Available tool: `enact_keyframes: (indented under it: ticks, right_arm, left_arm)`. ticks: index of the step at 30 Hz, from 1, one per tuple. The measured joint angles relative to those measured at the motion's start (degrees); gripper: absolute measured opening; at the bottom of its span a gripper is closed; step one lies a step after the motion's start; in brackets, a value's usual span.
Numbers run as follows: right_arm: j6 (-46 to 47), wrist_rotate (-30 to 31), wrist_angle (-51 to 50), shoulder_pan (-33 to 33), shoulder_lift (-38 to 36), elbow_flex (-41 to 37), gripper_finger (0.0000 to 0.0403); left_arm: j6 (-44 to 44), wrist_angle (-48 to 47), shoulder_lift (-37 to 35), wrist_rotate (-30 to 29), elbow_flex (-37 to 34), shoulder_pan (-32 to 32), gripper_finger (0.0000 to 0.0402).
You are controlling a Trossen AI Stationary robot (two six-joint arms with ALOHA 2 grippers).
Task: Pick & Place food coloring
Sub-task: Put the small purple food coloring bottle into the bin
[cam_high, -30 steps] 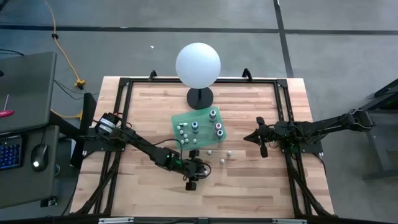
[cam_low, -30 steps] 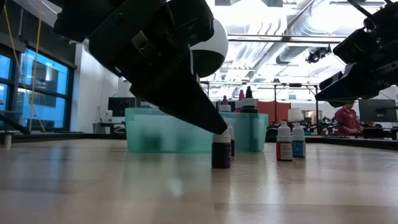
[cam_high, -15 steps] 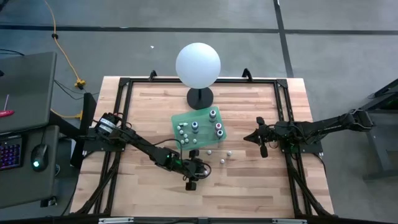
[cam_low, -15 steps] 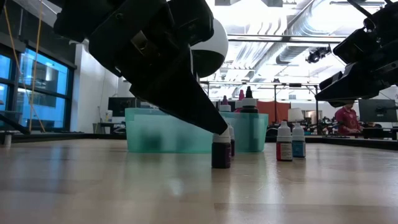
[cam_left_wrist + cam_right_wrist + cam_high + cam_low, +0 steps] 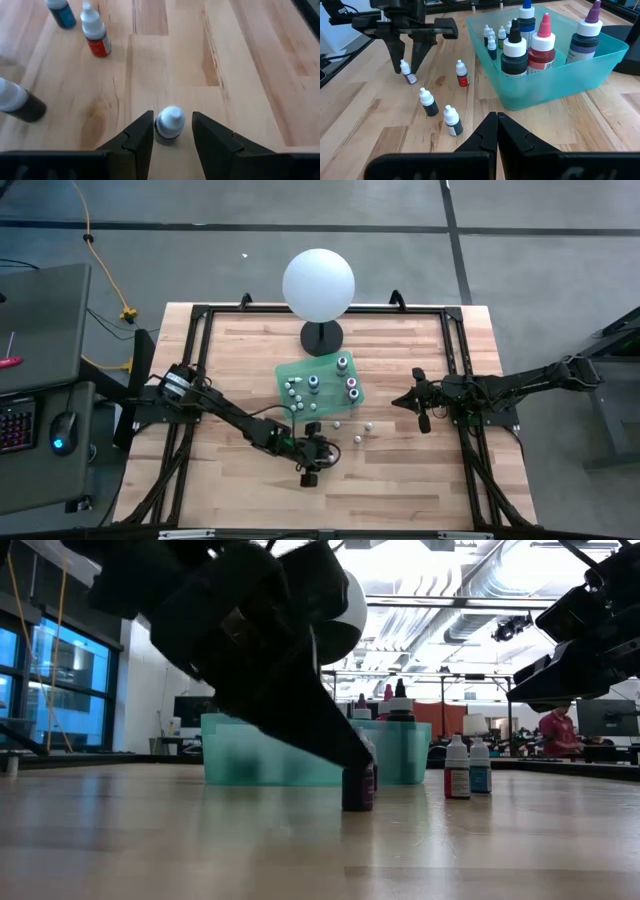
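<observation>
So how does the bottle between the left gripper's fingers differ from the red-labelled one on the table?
The purple-labelled bottle stands between the left gripper fingers; the red-labelled bottle stands free, nearer the teal bin. Their label colours differ: purple against red. Both are small, upright, white-capped, and on the wooden table, not in the bin.
</observation>
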Motion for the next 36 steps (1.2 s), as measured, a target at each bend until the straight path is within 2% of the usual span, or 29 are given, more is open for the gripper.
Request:
enact_keyframes:
  ticks: [8,14,23,25,32,36]
  right_arm:
    - [0.00,-0.02,0.00,0.00,0.02,0.00,0.0002]
    - [0.00,-0.02,0.00,-0.02,0.00,0.00,0.0002]
    - [0.02,-0.02,0.00,0.00,0.00,0.00,0.0002]
    - [0.02,-0.02,0.00,0.00,0.00,0.02,0.0002]
    - [0.01,-0.02,0.00,0.00,0.00,0.02,0.0003]
    - [0.01,0.00,0.01,-0.01,0.02,0.01,0.0002]
  left_arm:
    - [-1.00,0.19,0.30,-2.85,-0.01,0.00,0.0131]
    - [-1.06,-0.24,0.30,-1.36,-0.04,0.00,0.0127]
    - [-1.28,0.18,0.30,-0.88,-0.04,0.00,0.0043]
    - [-1.30,0.34,0.30,-0.93,-0.04,0.00,0.0040]
    - [-2.68,2.51,-0.26,-5.14,-0.05,0.00,0.0041]
    - [-4.05,2.19,-2.23,-11.74,0.27,0.00,0.0042]
